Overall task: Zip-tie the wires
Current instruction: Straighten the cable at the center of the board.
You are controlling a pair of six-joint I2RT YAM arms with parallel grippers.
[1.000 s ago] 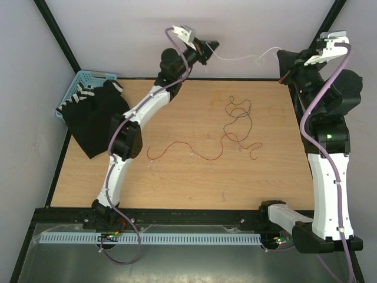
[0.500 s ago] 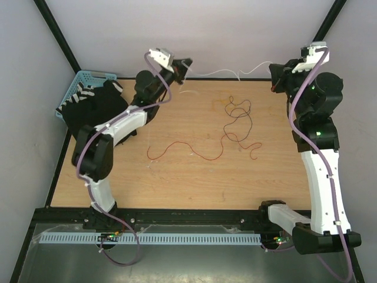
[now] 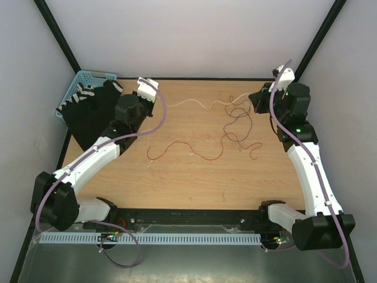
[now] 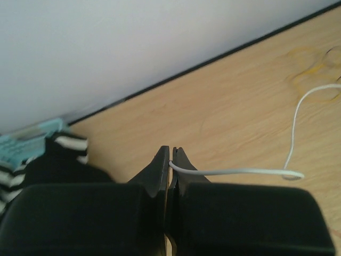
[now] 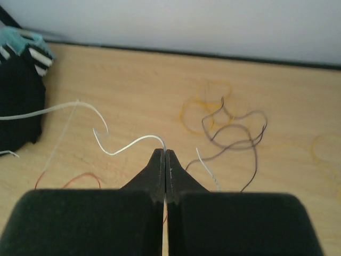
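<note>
Left end effector is clamped on one end of a whitish strand and right end effector pinches the other. The strand stretches along the far side of the desk, beside the loose wires. Black cloth and blue basket sit left, with pale walls around.

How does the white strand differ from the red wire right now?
The white strand is pinched at its ends by the left gripper and right gripper; the red wire lies loose, untouched. White spans the far side of the table; red sits mid-table. Both are thin and wavy.
</note>
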